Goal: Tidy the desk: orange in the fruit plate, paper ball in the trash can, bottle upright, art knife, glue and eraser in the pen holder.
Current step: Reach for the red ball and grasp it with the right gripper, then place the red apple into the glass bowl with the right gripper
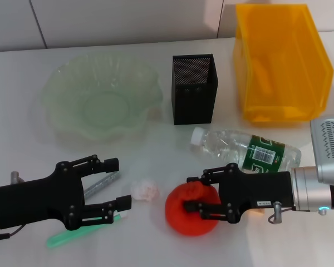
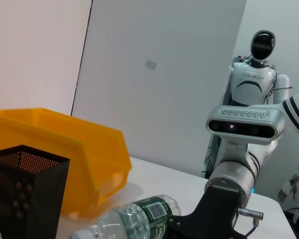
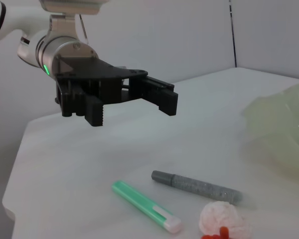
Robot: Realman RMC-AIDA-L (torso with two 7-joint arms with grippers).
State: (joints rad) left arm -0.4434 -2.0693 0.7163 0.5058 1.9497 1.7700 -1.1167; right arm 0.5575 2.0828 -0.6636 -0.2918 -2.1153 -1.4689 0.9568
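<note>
The red-orange orange (image 1: 185,221) lies at the table's front. My right gripper (image 1: 196,192) is over it, fingers apart, one at its far edge and one across its middle. To its left sits the white paper ball (image 1: 144,189) (image 3: 223,220). The clear bottle (image 1: 245,149) (image 2: 134,219) with a green label lies on its side behind the right gripper. My left gripper (image 1: 116,184) (image 3: 132,104) stands open above the grey glue stick (image 1: 100,184) (image 3: 197,186) and the green art knife (image 1: 72,236) (image 3: 144,206). The eraser is partly in view under the right gripper.
At the back are the pale green glass fruit plate (image 1: 61,83), the black mesh pen holder (image 1: 193,89) (image 2: 25,194) and a yellow bin (image 1: 281,61) (image 2: 65,149). A white humanoid robot (image 2: 254,74) stands beyond the table.
</note>
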